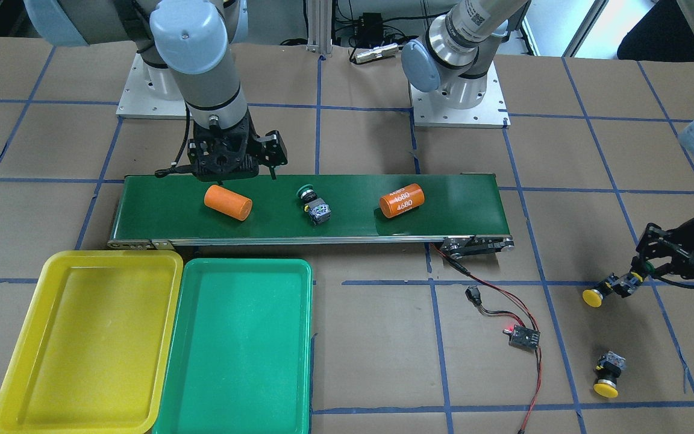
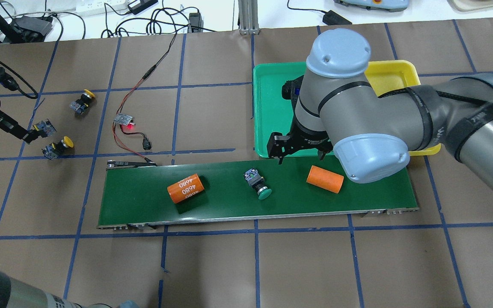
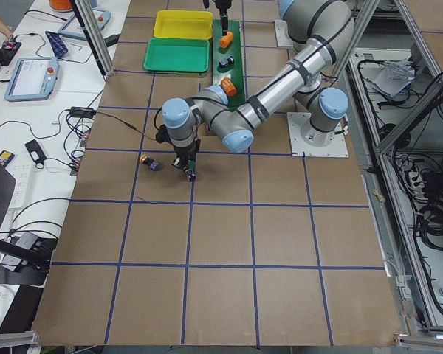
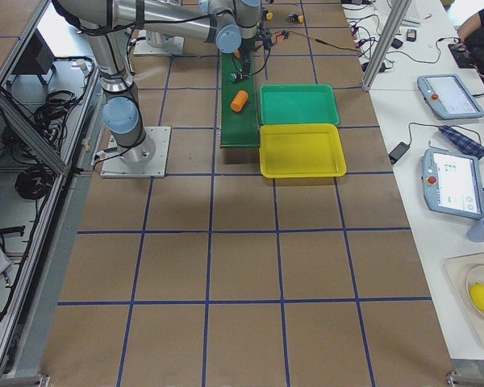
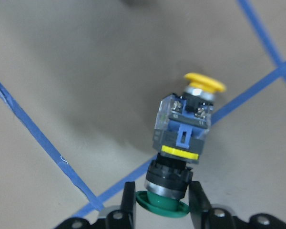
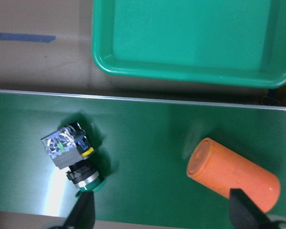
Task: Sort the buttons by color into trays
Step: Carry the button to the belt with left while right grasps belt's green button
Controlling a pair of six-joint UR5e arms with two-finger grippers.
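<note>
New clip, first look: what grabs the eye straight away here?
The yellow tray and green tray lie side by side, both bare, beside the dark conveyor belt. On the belt a green-capped button lies between two orange cylinders, with the open right gripper hovering at the belt's edge. At the table's far end the left gripper is shut on a second green button, near two yellow-capped buttons.
</note>
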